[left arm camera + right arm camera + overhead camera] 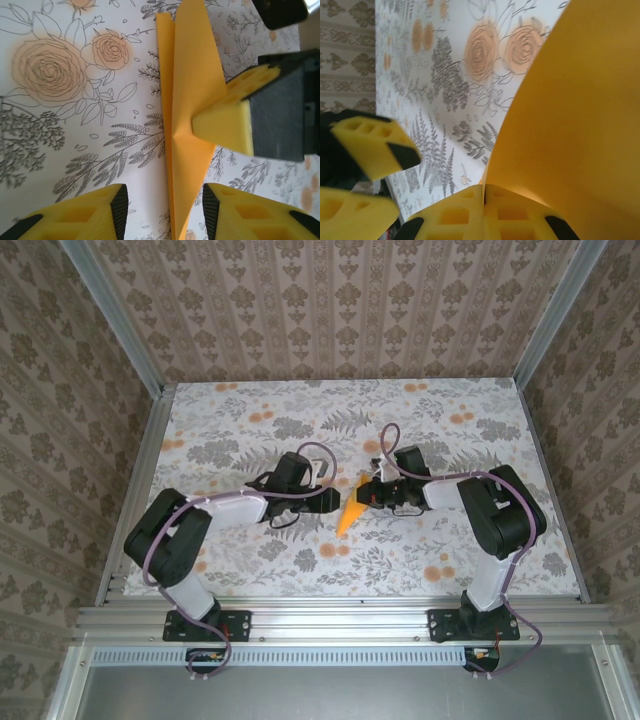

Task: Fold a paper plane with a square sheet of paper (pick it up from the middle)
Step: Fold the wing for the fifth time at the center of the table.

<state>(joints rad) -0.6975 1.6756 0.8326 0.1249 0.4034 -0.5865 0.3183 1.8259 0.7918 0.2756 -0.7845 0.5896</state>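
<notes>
The square sheet of paper (pixel 350 515) is folded into a narrow, pointed orange paper plane (pixel 192 95) with a centre crease. It stands on edge over the flowered table. My right gripper (pixel 484 196) is shut on one wing of it; its yellow fingers (pixel 235 120) pinch the fold from the right in the left wrist view. The orange sheet (pixel 575 120) curves up from that pinch. My left gripper (pixel 165 212) is open, its pads either side of the plane's tail with a gap on each side. In the top view both grippers (pixel 335 502) (pixel 362 496) meet at the plane.
The flower-printed tablecloth (pixel 250 430) covers the table inside patterned walls. An aluminium rail (pixel 330 615) runs along the near edge by the arm bases. The left gripper's yellow fingers (pixel 370 145) sit close to the left in the right wrist view.
</notes>
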